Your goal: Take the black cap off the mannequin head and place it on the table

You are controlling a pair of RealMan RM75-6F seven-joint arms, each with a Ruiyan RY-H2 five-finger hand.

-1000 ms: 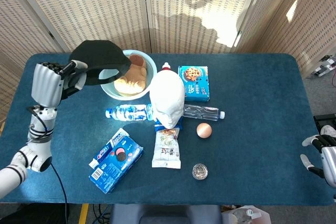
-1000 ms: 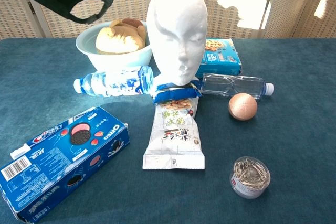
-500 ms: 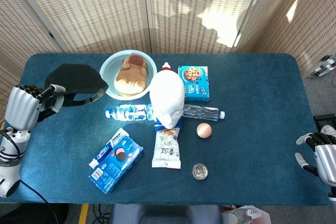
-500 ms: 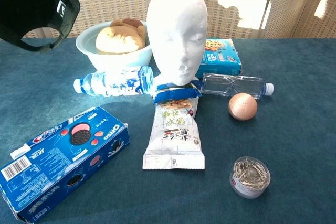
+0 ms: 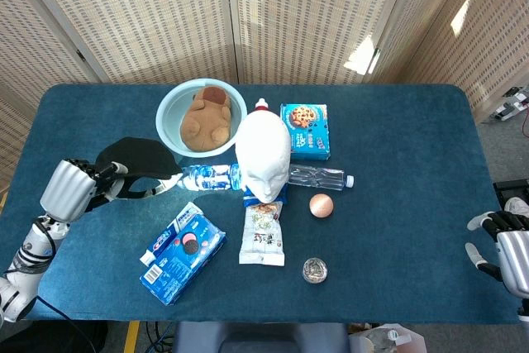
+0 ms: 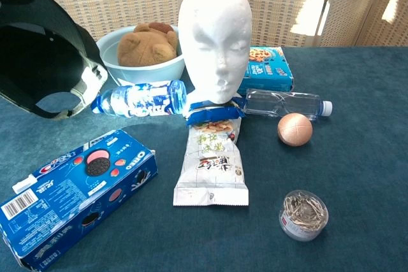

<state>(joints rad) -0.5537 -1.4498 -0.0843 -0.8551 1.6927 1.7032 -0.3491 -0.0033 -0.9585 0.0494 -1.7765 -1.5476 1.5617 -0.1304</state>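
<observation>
The black cap hangs well above the left part of the table, gripped by my left hand at its left rim. In the chest view the cap fills the upper left, tilted, its inside and strap showing; the left hand itself is out of that frame. The white mannequin head stands bare at the table's middle and appears as the mannequin head in the chest view. My right hand hangs off the table's right edge with its fingers apart and nothing in it.
A pale blue bowl with a brown plush toy stands behind the cap. A water bottle lies just right of the cap. An Oreo box, snack bag, cookie box, second bottle, ball and clip jar surround the head.
My left hand has carried the cap from beside the bowl down and toward the table's front left, lowering it partway to the tabletop. The right hand has stayed in place.
</observation>
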